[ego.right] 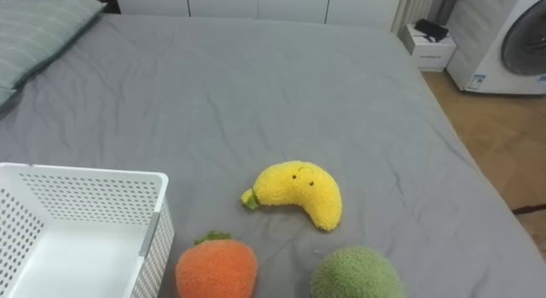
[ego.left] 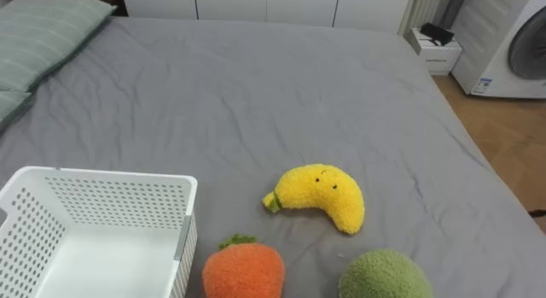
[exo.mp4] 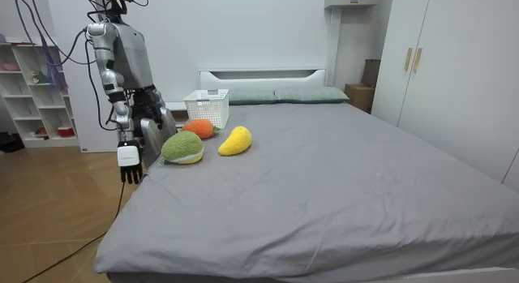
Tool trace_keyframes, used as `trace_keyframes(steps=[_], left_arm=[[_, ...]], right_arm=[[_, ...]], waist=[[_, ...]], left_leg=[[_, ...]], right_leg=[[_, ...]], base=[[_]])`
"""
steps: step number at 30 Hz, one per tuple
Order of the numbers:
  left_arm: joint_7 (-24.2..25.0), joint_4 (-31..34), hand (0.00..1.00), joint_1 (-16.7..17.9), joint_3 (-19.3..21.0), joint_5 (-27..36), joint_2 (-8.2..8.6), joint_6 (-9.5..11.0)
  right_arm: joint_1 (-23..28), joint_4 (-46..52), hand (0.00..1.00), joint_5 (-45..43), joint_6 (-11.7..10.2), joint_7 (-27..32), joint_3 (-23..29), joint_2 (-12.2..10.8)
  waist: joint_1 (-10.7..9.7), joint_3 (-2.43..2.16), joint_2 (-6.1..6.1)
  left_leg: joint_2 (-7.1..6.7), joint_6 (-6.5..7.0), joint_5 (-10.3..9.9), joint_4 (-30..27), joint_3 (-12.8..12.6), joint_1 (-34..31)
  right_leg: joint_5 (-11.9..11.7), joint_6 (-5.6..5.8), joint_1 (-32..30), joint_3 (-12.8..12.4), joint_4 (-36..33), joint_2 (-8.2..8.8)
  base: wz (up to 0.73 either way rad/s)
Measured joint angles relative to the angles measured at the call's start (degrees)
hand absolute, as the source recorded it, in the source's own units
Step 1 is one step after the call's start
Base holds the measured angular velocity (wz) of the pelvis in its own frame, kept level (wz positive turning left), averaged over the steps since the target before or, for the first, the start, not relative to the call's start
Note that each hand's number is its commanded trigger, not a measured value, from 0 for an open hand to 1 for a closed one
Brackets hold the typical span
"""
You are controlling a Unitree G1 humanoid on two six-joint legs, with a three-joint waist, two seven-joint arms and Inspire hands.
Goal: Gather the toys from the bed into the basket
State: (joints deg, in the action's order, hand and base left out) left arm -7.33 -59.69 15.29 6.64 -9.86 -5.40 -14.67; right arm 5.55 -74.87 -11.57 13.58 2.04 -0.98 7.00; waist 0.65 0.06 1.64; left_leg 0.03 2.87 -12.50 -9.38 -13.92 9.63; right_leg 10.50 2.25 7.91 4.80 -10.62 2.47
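Toys: in the left eye view the plush banana (ego.left: pixel 320 195), carrot (ego.left: pixel 243 268) and green ball (ego.left: pixel 386 277) lie close together on the grey bed (ego.left: pixel 256 93). The white basket (ego.left: pixel 102 191) is just left of the carrot, nothing seen inside.

Room view: right hand (exo.mp4: pixel 130 171) hangs by the mattress side, fingers straight and slack, holding nothing. Left hand (exo.mp4: pixel 154 129) is dark against the bed edge, can't tell.

Right eye view: the ball sits nearest the edge, so a sloppy reach could roll it off. Bare bed beyond the banana, basket wall tight against the carrot.
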Motion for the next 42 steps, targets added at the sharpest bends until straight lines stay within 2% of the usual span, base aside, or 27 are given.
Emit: trace_keyframes(steps=[8,12,20,23,26,29,31,33,35,36,37,39,42], left_arm=[[-0.7,0.2,0.00,0.0,0.0,0.0,0.00,0.0],[-1.0,0.3,0.00,-0.2,0.0,0.1,-0.10,0.0],[-1.0,0.3,0.00,-0.2,0.0,0.2,-0.05,0.1],[-1.0,0.7,0.00,-0.1,0.8,0.1,0.01,0.2],[-1.4,1.2,0.00,-0.1,3.4,0.2,0.00,0.4],[-2.8,1.4,0.00,0.0,5.8,0.9,-0.17,1.0],[-3.3,1.8,0.00,-0.1,7.5,1.3,-0.42,1.7],[-3.2,2.6,0.00,0.1,8.7,1.3,-0.83,2.1],[-3.2,2.9,0.00,0.3,10.0,1.2,-1.17,2.1],[-3.1,2.9,0.00,0.4,10.8,1.2,-1.45,2.2],[-3.2,2.8,0.00,0.6,11.3,1.2,-1.91,2.6],[-3.2,2.9,0.00,0.6,11.4,1.3,-2.67,3.0],[-3.2,2.4,0.00,0.6,11.1,1.4,-3.09,3.7]], right_arm=[[0.1,0.0,0.00,0.6,0.1,-0.2,-0.4,0.0],[0.3,-0.2,0.00,2.5,0.2,-0.6,-1.7,0.0],[0.8,-0.9,0.00,7.1,0.0,-1.2,-0.8,0.0],[1.5,-1.5,0.00,10.0,0.1,-0.3,3.4,0.0],[2.6,-1.5,0.00,16.5,0.2,1.3,7.2,0.3],[2.5,-1.2,0.00,23.1,0.0,3.3,12.0,0.9],[2.3,-0.6,0.00,27.2,-0.5,5.0,15.9,2.2],[1.6,0.8,0.00,27.7,-0.9,6.7,18.9,3.5],[1.3,4.4,0.00,29.2,-1.0,9.0,22.7,5.8],[0.8,7.4,0.00,29.3,-1.5,10.8,24.3,7.5],[-0.5,8.8,0.00,29.3,-2.9,12.5,25.8,9.1],[-1.2,13.7,0.00,29.2,-3.9,14.8,26.4,10.5],[-1.8,26.4,0.00,27.9,-4.4,17.3,26.4,10.6]], waist=[[-0.1,0.03,-0.05],[-0.2,0.04,0.04],[-0.4,0.04,0.26],[-0.6,0.05,0.28],[-1.1,0.05,0.31],[-2.2,0.05,0.53],[-2.8,-0.01,1.07],[-3.2,-0.11,1.88],[-3.4,-0.16,2.36],[-3.4,-0.18,2.57],[-3.6,-0.09,2.85],[-3.4,0.08,3.40],[-3.4,0.08,4.13]], left_leg=[[0.03,-0.05,0.0,0.0,0.1,0.0],[0.04,-0.06,0.0,0.1,0.1,0.0],[0.07,-0.07,0.0,0.1,0.1,-0.1],[0.07,-0.11,0.0,0.1,0.1,-0.2],[0.09,-0.13,0.0,0.1,0.1,0.0],[0.09,-0.15,0.0,0.2,0.0,-0.2],[0.09,-0.15,0.0,0.2,0.0,-0.4],[0.10,-0.21,0.1,0.2,-0.1,-0.6],[0.12,-0.22,0.1,0.3,-0.5,-0.9],[0.15,-0.21,0.2,0.5,-0.9,-1.1],[0.18,-0.25,0.3,0.8,-1.1,-1.2],[0.25,-0.39,0.5,1.1,-1.1,-1.1],[0.56,-0.68,0.6,1.2,-1.6,-1.3]], right_leg=[[0.1,-0.12,0.1,0.0,0.1,-0.02],[0.1,-0.12,0.1,0.1,0.1,-0.02],[0.1,-0.12,0.2,0.1,0.1,-0.06],[0.1,-0.20,0.1,0.0,0.1,-0.09],[0.2,-0.28,0.2,0.1,0.1,-0.08],[0.2,-0.28,0.1,0.1,0.1,-0.08],[0.2,-0.29,-0.2,0.1,0.1,-0.08],[0.1,-0.39,-0.8,0.1,-0.1,-0.08],[-0.1,-0.40,-1.3,-0.1,-0.1,-0.10],[-0.2,-0.45,-1.7,-0.1,0.0,-0.08],[-0.4,-0.50,-1.9,-0.1,0.1,-0.13],[-0.4,-0.51,-1.9,-0.2,0.3,-0.27],[-0.8,-0.79,-2.3,-0.8,0.9,-0.71]], base=[[0.00],[0.00],[0.00],[0.00],[0.00],[0.00],[0.00],[-0.05],[-0.12],[-0.13],[-0.10],[-0.02],[-0.07]])
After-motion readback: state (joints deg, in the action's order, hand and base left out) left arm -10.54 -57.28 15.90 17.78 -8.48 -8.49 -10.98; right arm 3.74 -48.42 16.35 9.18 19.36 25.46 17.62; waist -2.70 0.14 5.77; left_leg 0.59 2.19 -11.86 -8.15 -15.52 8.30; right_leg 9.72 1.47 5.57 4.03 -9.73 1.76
